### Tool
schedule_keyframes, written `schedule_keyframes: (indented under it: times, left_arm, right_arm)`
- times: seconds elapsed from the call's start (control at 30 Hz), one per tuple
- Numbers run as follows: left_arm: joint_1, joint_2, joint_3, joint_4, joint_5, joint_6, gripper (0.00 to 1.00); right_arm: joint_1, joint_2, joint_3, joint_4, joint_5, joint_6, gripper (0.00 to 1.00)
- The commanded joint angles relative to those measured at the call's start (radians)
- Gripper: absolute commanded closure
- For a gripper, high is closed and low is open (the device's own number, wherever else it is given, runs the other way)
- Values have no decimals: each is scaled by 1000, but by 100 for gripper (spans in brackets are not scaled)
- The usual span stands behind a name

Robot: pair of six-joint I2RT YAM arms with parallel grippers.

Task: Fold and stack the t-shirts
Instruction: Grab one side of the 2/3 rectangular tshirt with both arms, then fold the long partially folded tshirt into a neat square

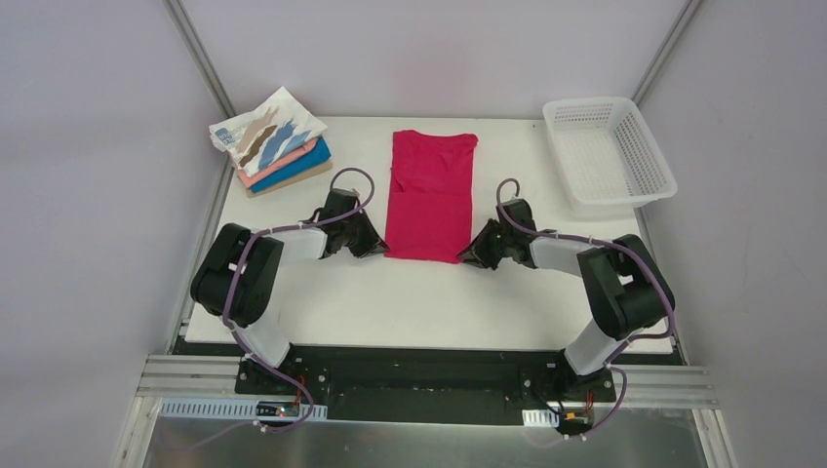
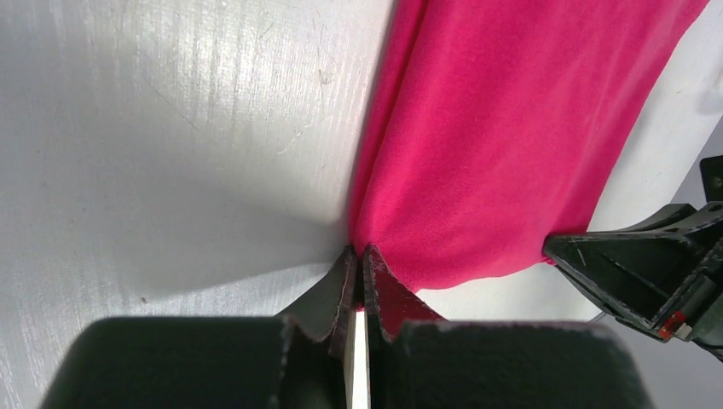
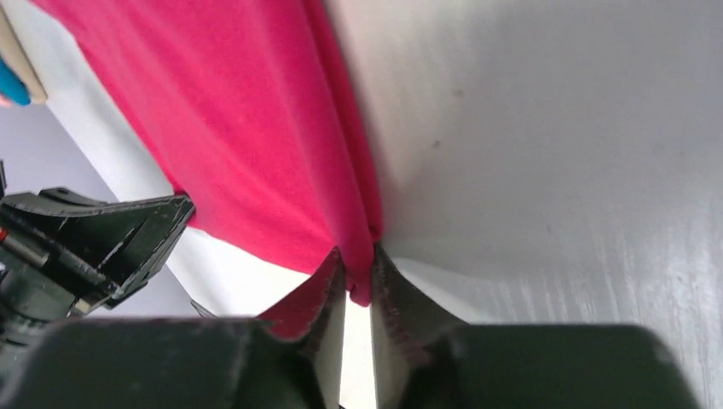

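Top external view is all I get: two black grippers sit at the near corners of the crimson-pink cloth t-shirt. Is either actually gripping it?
Observer: In the left wrist view, the left gripper is shut, with the corner of the crimson-pink cloth t-shirt gathered into its tips.
Operator: And the right one?
Observer: In the right wrist view, the right gripper has cloth between its jaws, which nearly meet on it.
Operator: Any bunching?
Observer: Yes, a fold runs up the shirt's edge from each pinch.
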Motion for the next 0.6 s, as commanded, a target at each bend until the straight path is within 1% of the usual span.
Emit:
schedule_keyframes:
  times: [0.0,0.03,0.13,0.27,0.33,0.4,0.47,0.57]
  left_arm:
    - [-16,-39,-55,-57,-51,22,100]
    - [-19,-57,-65,-58,-49,29,100]
    - [-28,-146,-106,-71,-33,38,100]
    - [-34,-311,-182,-124,3,44,100]
    - [-38,-414,-210,-177,27,51,100]
    - [-43,-526,-229,-240,49,54,100]
    - [-47,-635,-240,-300,77,53,100]
    - [-48,-788,-234,-413,107,48,100]
  right_arm:
    - [14,9,-20,-80,27,-23,94]
    - [14,2,-18,-88,16,-27,100]
    - [13,-46,-21,-131,-46,-46,100]
    - [13,-128,-15,-268,-181,-90,100]
    - [14,-167,-1,-356,-264,-124,100]
    - [17,-205,22,-484,-337,-155,100]
    - [28,-247,43,-585,-381,-180,100]
    - [48,-313,66,-690,-470,-203,100]
